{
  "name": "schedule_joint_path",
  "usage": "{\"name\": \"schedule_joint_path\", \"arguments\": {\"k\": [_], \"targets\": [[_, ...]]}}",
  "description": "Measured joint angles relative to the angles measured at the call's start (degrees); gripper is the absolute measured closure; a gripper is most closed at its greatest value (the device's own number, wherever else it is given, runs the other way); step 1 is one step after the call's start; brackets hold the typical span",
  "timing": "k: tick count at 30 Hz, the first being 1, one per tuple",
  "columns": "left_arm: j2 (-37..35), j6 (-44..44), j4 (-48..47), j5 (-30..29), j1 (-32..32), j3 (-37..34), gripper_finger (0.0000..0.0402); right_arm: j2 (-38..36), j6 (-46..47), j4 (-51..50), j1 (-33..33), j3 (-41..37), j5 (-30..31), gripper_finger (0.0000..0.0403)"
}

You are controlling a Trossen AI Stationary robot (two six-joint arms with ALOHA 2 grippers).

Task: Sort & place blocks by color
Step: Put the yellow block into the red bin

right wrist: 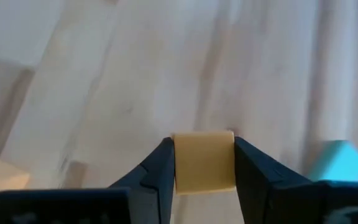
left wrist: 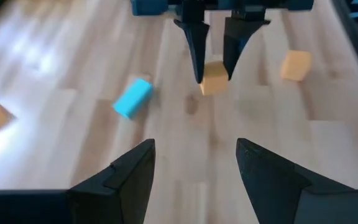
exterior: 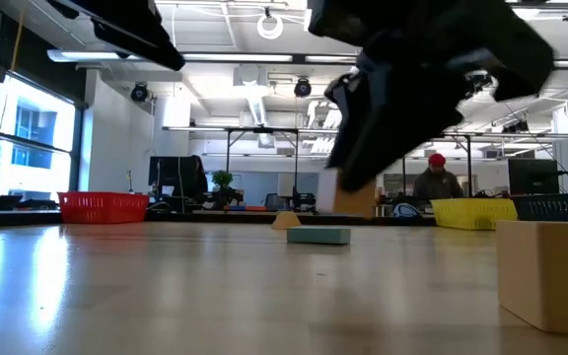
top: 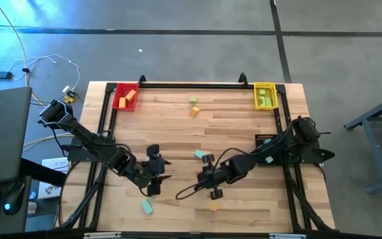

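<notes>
Orange block (right wrist: pixel 204 162) — clamped between right end effector (right wrist: pixel 202 163) fingers.

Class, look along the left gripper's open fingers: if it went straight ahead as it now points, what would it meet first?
Probably the orange block held in the right gripper, straight ahead of the left gripper. Bare table lies between, though depth is uncertain.

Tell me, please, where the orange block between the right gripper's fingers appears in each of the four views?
High view: hidden under the right gripper, low centre.
Low view: orange block below the dark gripper, centre right.
Left wrist view: upper centre, between the far fingers.
Right wrist view: bottom centre, clamped.
Shared landmark: the teal block beside it.
</notes>
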Motion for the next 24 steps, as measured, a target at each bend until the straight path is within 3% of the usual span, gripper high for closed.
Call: {"name": "schedule_joint_path", "arguments": {"k": [5,12,24], "targets": [[0.0,4.39,0.18,-3.98,0.53,0.0,0.019,-4.59,0.85,0.79,-1.83,0.0,2.59,0.0297],[0.0,4.59,1.15,-4.26,2.89,0.0,0.019,-10.69,0.55,4.22,-2.87,0.02,6.6,0.0297],[0.0,8.1,12.0,-3.65,5.1,0.01,0.019,-15.42,-5.13,11.45,-3.42,0.07,9.97,0.0296]]}}
